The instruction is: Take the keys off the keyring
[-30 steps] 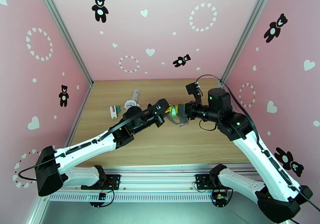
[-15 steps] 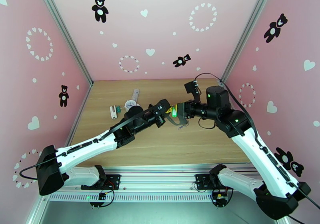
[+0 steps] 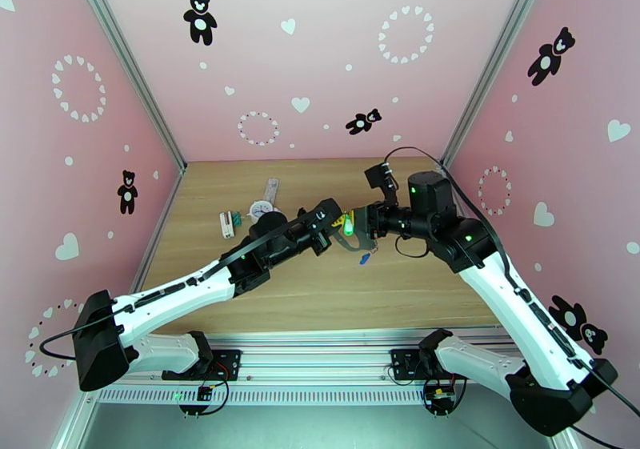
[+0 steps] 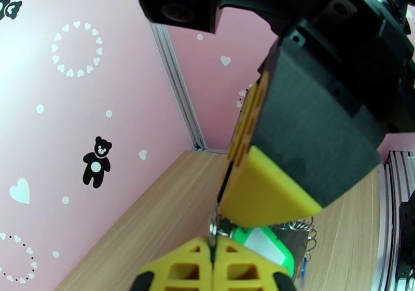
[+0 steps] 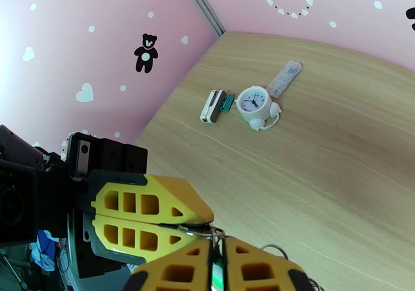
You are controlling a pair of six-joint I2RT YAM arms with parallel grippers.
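The left gripper is clamped shut on the keyring, a thin silvery wire caught edge-on between its ribbed yellow pads; the right gripper meets it nose to nose, its jaws likewise pressed together at the same wire, though what exactly they pinch is hidden. The bunch hangs in the air above the middle of the table; the green key, glossy plastic with a pale patch, sits just behind the pads; the blue key dangles below. To do this step well, I judge, one hand should anchor the loop while the other works a key toward its opening; the wire looks springy and slick and the keys are tiny, so small turns, no yanking.
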